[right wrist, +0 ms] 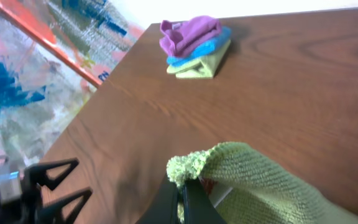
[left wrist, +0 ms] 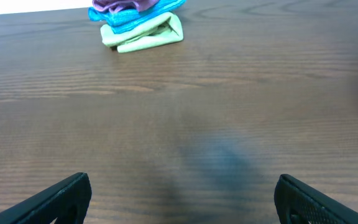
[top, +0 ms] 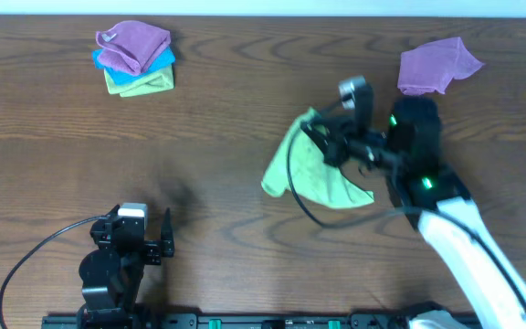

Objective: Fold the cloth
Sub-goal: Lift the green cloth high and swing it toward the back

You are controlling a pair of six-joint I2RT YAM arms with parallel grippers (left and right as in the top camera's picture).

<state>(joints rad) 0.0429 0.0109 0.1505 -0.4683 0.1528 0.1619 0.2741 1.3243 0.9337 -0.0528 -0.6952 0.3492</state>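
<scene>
Working on a dark brown wood-grain desk (top: 245, 119). Reaching in from the bottom right with the white-and-black right arm (top: 468, 233), right jaws pinching fully shut on a raised edge of the lime-green knitted cloth (top: 310, 172). Hanging from the raised right jaws just right of desk centre, partly under that arm, bunching up at the pinched edge above the closed jaws in the right wrist view. Judging it light, soft and floppy, with a nubby, grippy knit: sagging wherever unsupported, unlikely to be slipping out of a firm pinch. Probably best taking hold right at a corner or hem, single layer only, then carrying it low across for a flat fold. Sitting at far left: stack of folded purple, blue and pale green cloths (top: 135, 59). Lying at far right: loose purple cloth (top: 436, 66), near the arm, not touching the green one. Idling at the near-left edge: left jaws spread wide, holding nothing, well apart from all cloths.
</scene>
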